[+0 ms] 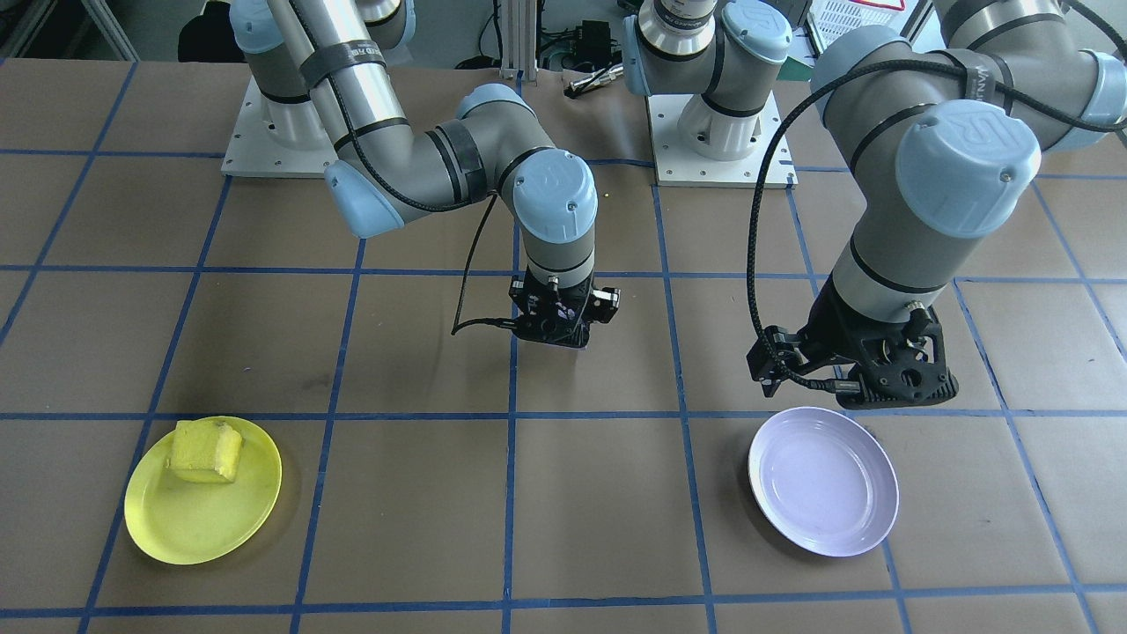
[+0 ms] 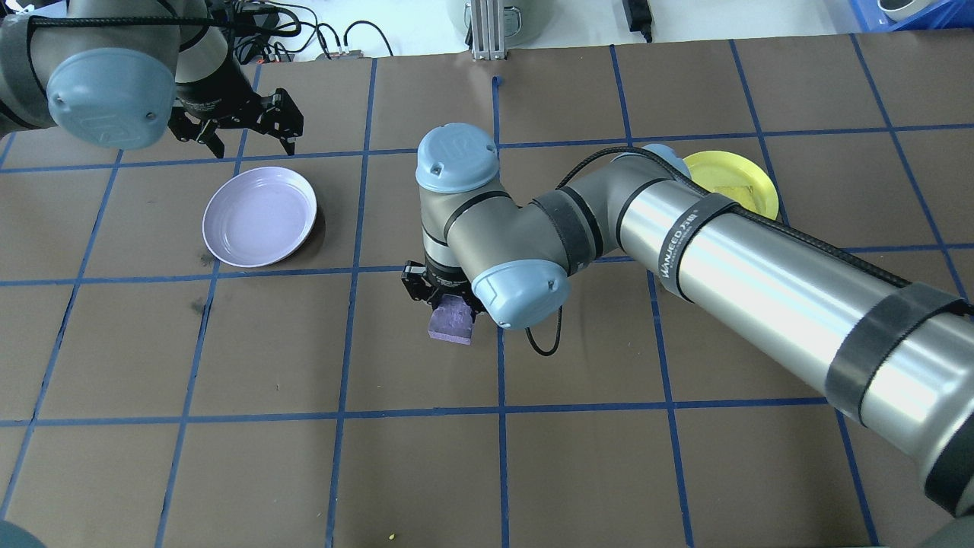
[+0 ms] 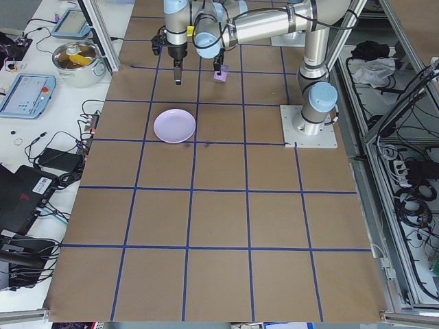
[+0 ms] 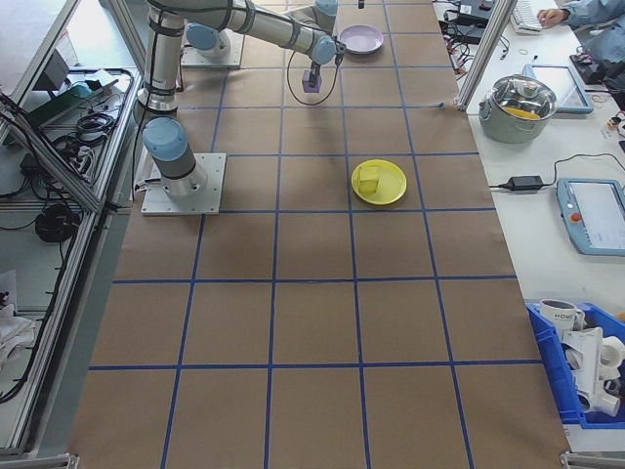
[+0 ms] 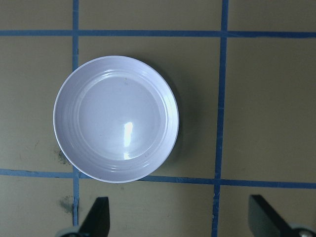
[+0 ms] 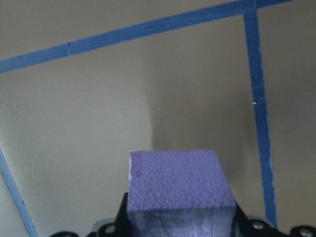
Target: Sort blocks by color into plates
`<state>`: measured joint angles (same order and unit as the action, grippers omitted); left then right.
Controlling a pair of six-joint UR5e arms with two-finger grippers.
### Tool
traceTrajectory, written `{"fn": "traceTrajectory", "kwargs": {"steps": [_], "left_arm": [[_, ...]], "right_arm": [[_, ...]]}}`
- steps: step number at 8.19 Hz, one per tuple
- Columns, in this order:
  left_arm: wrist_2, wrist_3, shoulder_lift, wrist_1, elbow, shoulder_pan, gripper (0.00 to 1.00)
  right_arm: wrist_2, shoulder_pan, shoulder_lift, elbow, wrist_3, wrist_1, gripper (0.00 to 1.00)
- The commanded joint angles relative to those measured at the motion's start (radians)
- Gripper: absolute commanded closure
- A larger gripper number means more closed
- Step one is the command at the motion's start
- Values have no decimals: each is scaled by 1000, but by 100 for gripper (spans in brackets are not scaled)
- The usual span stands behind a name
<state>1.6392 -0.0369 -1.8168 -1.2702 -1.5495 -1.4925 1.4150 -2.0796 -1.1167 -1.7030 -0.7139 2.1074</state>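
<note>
Bench: brown surface [image 2: 251, 472] marked into squares by blue tape lines [image 2: 502, 411]; taken as the landmark for all places below.
Lavender plate: lavender plate [image 2: 259, 217] is seen lying flat on the bench with nothing in it, its rim just touching a tape line on the robot's near side.
Yellow plate: yellow plate [image 1: 203, 490] is seen on the bench well apart from the lavender plate, toward the robot's right.
Yellow block: yellow block [image 1: 207, 451] is seen resting inside the yellow plate, close to the rim on the robot's side.
Purple block: purple block [image 2: 451, 320] is gripped by the right hand near the middle of the bench, between the two plates; it is held clear of the bench surface.
Right hand: right hand [image 6: 180, 224] is closed around the purple block, a finger pressed to each side of it.
Left hand: left hand [image 2: 242, 135] is held spread wide with nothing in it, above the bench just beyond the lavender plate; its fingertips [image 5: 98, 215] are seen well apart.
</note>
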Motion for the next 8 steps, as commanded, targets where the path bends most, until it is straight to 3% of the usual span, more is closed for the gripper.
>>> {"fn": "traceTrajectory", "kwargs": {"steps": [1, 2, 3, 5, 6, 8], "left_arm": [[-4, 2, -7, 2, -11, 0, 0], [-1, -1, -9, 6, -9, 0, 0], [-2, -1, -12, 6, -11, 0, 0], [1, -1, -3, 5, -11, -3, 0], [-10, 5, 8, 2, -11, -14, 0], [-47, 17, 13, -8, -41, -72, 0]], "right_arm": [[-5, -13, 32, 15, -41, 11, 0], [-5, 5, 17, 55, -21, -1, 0], [2, 22, 5, 116, 23, -92, 0], [33, 122, -49, 247, 206, -376, 0], [104, 203, -96, 252, 375, -439, 0], [116, 344, -219, 252, 567, -577, 0]]}}
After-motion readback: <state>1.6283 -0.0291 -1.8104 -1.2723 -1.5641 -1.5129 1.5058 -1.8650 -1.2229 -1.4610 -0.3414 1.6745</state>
